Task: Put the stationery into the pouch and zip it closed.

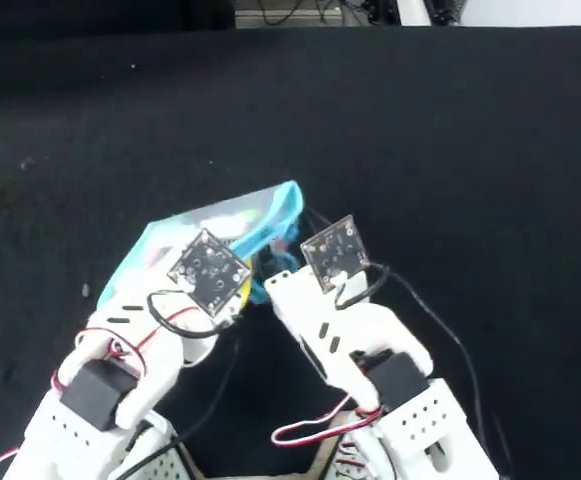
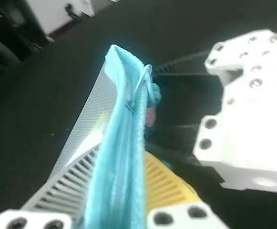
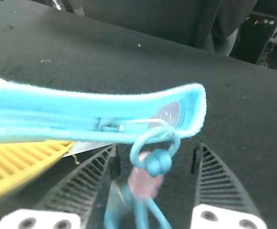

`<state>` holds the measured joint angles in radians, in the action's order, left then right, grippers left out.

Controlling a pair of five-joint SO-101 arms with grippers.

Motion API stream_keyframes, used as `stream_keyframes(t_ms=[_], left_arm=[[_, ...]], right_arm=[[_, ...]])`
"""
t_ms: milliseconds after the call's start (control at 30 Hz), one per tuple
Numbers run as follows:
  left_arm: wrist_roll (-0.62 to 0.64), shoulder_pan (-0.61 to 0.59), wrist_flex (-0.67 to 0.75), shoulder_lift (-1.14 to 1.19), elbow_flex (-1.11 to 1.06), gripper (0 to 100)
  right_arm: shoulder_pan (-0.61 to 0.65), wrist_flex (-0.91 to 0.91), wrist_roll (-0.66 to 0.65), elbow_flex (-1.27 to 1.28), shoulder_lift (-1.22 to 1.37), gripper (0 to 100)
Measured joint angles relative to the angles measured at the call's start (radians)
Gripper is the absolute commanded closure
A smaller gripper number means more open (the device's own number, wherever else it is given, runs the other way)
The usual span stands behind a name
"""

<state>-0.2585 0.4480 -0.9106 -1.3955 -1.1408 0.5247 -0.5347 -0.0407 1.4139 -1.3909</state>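
One pouch point(image 2: 124, 86) edge clamped in left gripper point(image 2: 124, 152); right gripper point(image 3: 155, 151) jaws set wide around pull cord point(image 3: 157, 163). Cord likely missed if closed off-centre.

A turquoise-edged pouch point(image 1: 265, 212) with a clear front is held at a slant above a black table point(image 1: 450, 140). Two white robot arms stand on the near side of the pouch, and their tips meet at it. The left arm point(image 1: 120, 365) covers the pouch's near long edge. Its square black camera board point(image 1: 208, 268) sits over that edge, with a sliver of yellow point(image 1: 243, 290) just beside the board. The right arm point(image 1: 365, 340) ends at the pouch's right end, its own camera board point(image 1: 334, 252) just beside that corner. Red, white and black wires point(image 1: 305, 432) run along both arms, away from the pouch.
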Motion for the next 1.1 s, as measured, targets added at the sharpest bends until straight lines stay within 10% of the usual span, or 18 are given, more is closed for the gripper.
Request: stream_keyframes(t_ms=[1100], left_arm=[[-0.002, 0.0, -0.032, 0.012, 0.018, 97]], right_arm=[[-0.094, 0.325, -0.005, 0.137, 0.002, 74.7]])
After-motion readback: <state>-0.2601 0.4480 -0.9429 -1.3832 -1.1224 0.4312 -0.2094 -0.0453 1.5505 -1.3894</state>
